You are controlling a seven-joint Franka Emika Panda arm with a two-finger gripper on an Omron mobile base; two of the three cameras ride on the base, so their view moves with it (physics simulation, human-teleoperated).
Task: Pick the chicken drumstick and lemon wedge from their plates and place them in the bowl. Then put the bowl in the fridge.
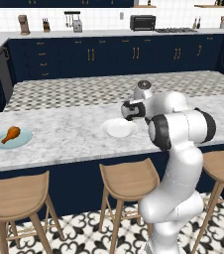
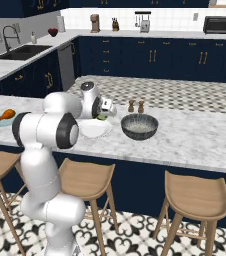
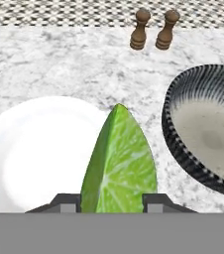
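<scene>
In the left base view, my arm bends over the marble counter (image 1: 59, 139). My gripper (image 1: 129, 111) hangs just past the far right edge of the white plate (image 1: 119, 128). I cannot see my fingers well from here. The chicken drumstick (image 1: 11, 134) lies on the pale blue plate (image 1: 13, 139), far off to the left, well apart from my hand.

In the right base view, my gripper (image 2: 104, 114) is above the far edge of the white plate (image 2: 92, 128). I think a tiny green bit shows under it, but it is too small to be sure. The bowl (image 2: 140, 126) sits just to the right of that plate, with nothing in it that I can see.

In the hand view, the lemon wedge (image 3: 120, 161) stands between my two finger tips (image 3: 64, 202), and they are pinched in partway on it. The white plate (image 3: 29, 154) is to its left and the bowl (image 3: 208, 134) to its right. Two small brown shakers (image 3: 155, 30) stand farther back.

So I am on the lemon step. Next I should carry the wedge right, over the bowl, and let go. The drumstick is not yet moved.
</scene>
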